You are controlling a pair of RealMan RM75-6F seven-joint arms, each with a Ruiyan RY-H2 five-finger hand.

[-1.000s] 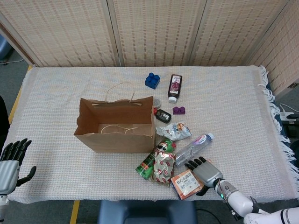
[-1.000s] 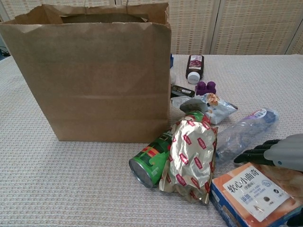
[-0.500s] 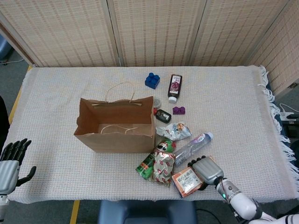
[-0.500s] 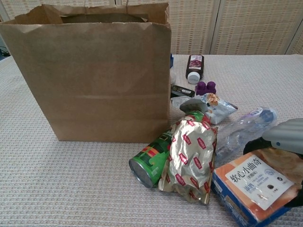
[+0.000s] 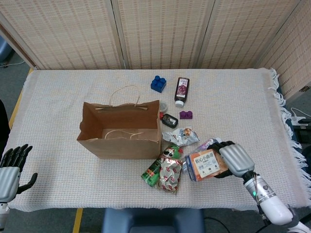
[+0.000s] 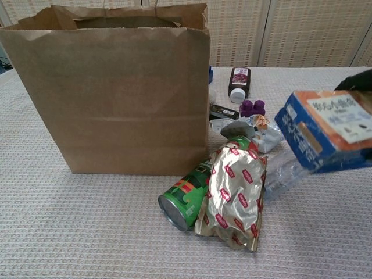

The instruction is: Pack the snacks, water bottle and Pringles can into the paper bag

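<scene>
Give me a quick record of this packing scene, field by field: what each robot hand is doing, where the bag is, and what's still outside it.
right robot hand: holds the orange and blue snack box lifted above the table
left robot hand: holds nothing, fingers apart, at the table's near left edge
paper bag: upright, open
still on the table: green Pringles can on its side, foil snack pouch leaning on it, water bottle, small snack packet

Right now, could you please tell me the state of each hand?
Left hand: open, holding nothing.
Right hand: holding the orange and blue snack box, lifted off the table.
</scene>
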